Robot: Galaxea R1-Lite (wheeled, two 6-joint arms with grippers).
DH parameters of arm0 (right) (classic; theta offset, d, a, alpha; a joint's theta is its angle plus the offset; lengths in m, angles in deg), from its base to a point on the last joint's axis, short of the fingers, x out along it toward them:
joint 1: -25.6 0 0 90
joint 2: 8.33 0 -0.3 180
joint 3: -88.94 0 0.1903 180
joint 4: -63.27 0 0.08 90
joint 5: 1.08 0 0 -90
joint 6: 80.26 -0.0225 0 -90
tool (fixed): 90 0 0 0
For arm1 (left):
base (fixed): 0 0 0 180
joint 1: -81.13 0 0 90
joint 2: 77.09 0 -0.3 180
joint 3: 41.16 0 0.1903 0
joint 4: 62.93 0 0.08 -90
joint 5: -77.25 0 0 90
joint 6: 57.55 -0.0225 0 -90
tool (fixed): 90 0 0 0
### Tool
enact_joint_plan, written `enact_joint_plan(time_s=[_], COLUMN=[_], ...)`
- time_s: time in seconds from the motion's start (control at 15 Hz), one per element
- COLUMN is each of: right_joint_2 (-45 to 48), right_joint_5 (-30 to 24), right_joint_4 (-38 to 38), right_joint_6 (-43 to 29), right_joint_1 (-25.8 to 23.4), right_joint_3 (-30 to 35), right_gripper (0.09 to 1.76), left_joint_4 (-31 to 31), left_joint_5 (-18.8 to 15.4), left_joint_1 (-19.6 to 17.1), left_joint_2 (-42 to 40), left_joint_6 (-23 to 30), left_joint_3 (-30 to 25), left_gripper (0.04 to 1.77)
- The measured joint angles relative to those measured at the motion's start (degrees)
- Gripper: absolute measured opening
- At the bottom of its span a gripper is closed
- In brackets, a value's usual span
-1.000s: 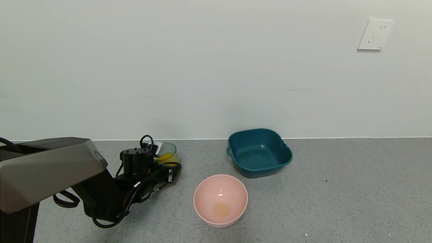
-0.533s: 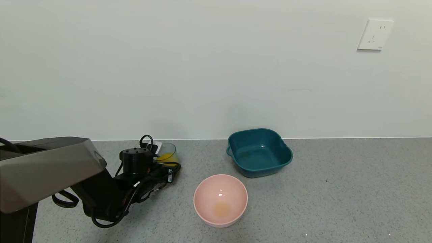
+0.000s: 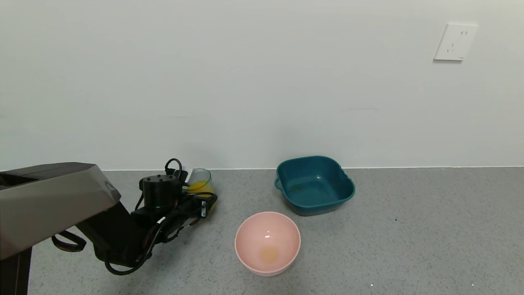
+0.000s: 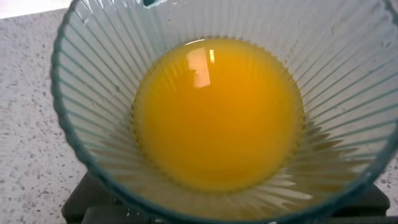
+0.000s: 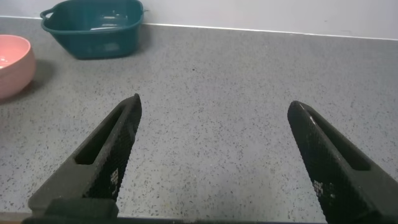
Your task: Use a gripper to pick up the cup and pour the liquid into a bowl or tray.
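Observation:
My left gripper is shut on the cup, a ribbed pale blue-green tumbler held upright at the back left of the counter, near the wall. The orange liquid fills its lower part. In the left wrist view the cup fills the picture, the liquid lies level inside, and the fingers are hidden under it. The pink bowl stands in front and to the right of the cup, with a faint orange stain at its bottom. My right gripper is open and empty over bare counter.
A dark teal square basin with side handles stands behind the bowl, near the wall. It also shows in the right wrist view, next to the bowl. The grey speckled counter stretches to the right. A wall socket is high right.
My left arm has risen slightly, and the cup has moved with it. The bowl and the basin have not moved.

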Motion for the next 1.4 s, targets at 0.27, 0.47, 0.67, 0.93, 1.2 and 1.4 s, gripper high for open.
enact_joint_plan(time_s=[0.27, 0.47, 0.67, 0.93, 1.2, 1.4], right_joint_2=[0.00, 0.00, 0.00, 0.00, 0.00, 0.00], right_joint_5=[0.05, 0.02, 0.00, 0.02, 0.00, 0.00], right_joint_4=[0.00, 0.00, -0.02, -0.02, -0.02, -0.02], right_joint_6=[0.00, -0.02, -0.02, -0.02, -0.02, -0.02], right_joint_1=[0.00, 0.00, 0.00, 0.00, 0.00, 0.00], right_joint_3=[0.00, 0.00, 0.00, 0.00, 0.00, 0.00], right_gripper=[1.71, 1.71, 1.71, 1.71, 1.71, 1.71], left_joint_4=[-5.07, -8.27, -11.00, -15.37, -19.29, -21.80], left_joint_5=[0.00, -0.10, -0.11, -0.16, -0.10, 0.20], left_joint_1=[-0.04, -0.04, 0.09, 0.38, 1.62, 3.47], left_joint_2=[-4.28, -8.24, -12.35, -17.31, -22.00, -25.22], left_joint_6=[-0.15, -0.83, -1.91, -3.86, -5.85, -8.33], left_joint_3=[-0.11, 0.16, -0.28, -0.89, -2.23, -3.56], left_gripper=[1.28, 1.28, 1.28, 1.28, 1.28, 1.28])
